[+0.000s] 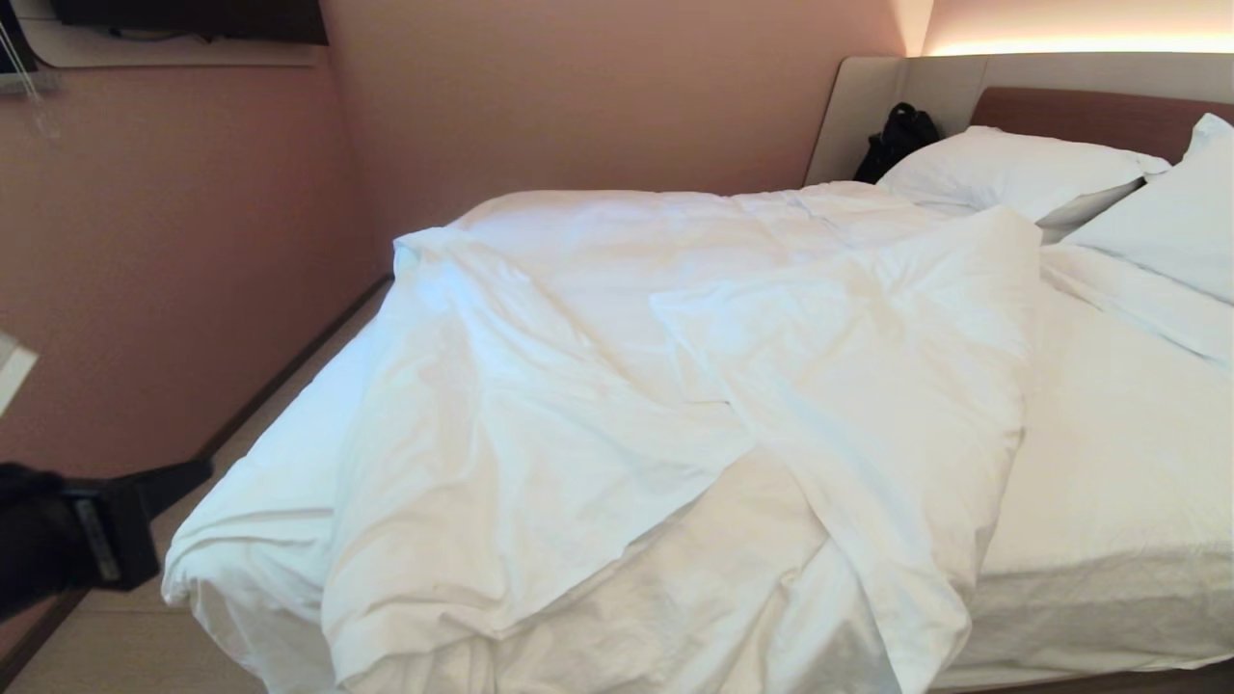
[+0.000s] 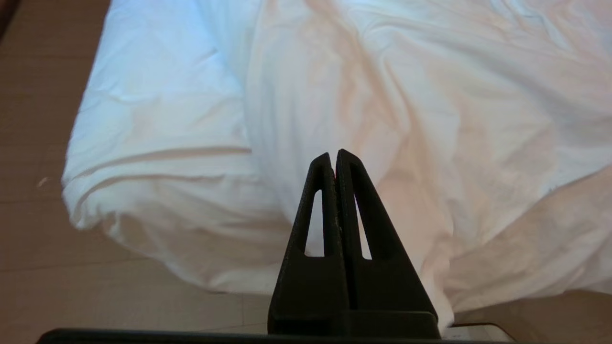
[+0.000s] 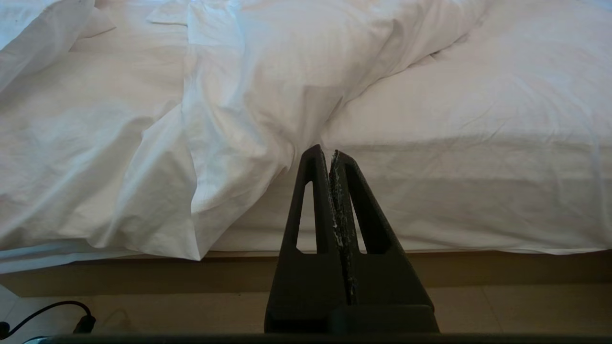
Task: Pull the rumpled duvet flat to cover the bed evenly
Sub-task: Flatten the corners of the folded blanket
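Two grippers are showing with their fingers pressed together on nothing: the left gripper (image 2: pixel 334 155) is hanging beside the near left corner of the bed (image 1: pixel 1109 540), above the floor (image 2: pixel 43 267), and the right gripper (image 3: pixel 330 153) is pointing at the near long edge of the mattress from low down, outside the head view. The duvet (image 1: pixel 694 386) is lying bunched over the left and middle of the bed, one fold thrown diagonally across another, its near edge spilling over the long side, while the sheet on the right side is sitting bare up to the pillows (image 1: pixel 1012 169). From here a grab is likely going wrong if shut fingers are merely poking the cloth, or if they are catching the fitted sheet together with the duvet where the two whites are overlapping; pulling a single layer of the folded part would probably be tightening the twist rather than spreading it. A wall (image 1: pixel 174 270) is standing close along the left side, leaving a narrow strip, a black bag (image 1: pixel 897 140) is resting by the headboard, and a dark cable (image 3: pixel 48 315) is trailing on the floor by the near long side of the bed.
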You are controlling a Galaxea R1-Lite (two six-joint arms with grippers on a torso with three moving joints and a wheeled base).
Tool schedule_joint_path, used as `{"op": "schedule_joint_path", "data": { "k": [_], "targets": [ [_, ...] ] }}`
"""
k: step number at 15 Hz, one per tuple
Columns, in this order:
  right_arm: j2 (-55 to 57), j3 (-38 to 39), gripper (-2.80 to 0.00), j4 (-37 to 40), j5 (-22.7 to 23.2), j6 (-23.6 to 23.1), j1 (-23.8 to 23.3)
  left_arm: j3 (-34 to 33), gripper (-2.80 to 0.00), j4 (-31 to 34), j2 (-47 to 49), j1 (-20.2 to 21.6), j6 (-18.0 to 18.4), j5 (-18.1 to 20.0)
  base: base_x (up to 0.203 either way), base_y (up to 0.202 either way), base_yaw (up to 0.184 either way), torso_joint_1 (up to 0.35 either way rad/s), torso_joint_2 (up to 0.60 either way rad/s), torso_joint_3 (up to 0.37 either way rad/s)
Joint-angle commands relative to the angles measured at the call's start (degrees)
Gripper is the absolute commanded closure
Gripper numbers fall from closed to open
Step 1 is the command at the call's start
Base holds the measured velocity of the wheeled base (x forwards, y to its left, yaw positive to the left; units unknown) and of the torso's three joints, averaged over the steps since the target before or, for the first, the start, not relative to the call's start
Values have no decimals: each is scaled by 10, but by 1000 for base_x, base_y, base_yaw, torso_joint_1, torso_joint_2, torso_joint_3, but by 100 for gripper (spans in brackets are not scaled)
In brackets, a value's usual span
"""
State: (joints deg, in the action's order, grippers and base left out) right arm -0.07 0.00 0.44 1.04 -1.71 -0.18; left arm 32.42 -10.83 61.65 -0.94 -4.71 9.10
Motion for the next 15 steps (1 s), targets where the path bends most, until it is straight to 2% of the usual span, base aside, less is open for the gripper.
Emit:
{"op": "schedule_joint_path", "data": {
  "k": [1,5,8,10,13,15],
  "targets": [
    [1,0,0,0,0,-1,0,60,0,-29,163,-8,-2,12,0,0,0,0,0,0],
    [1,0,0,0,0,-1,0,167,0,-46,294,-53,-3,26,0,0,0,0,0,0],
    [1,0,0,0,0,0,0,243,0,-47,351,-123,0,24,0,0,0,0,0,0],
    [1,0,0,0,0,-1,0,277,0,-48,384,-167,1,21,0,0,0,0,0,0],
    [1,0,0,0,0,-1,0,286,0,-48,391,-175,2,21,0,0,0,0,0,0],
    [1,0,0,0,0,0,0,331,0,-47,446,-219,8,20,0,0,0,0,0,0]
  ]
}}
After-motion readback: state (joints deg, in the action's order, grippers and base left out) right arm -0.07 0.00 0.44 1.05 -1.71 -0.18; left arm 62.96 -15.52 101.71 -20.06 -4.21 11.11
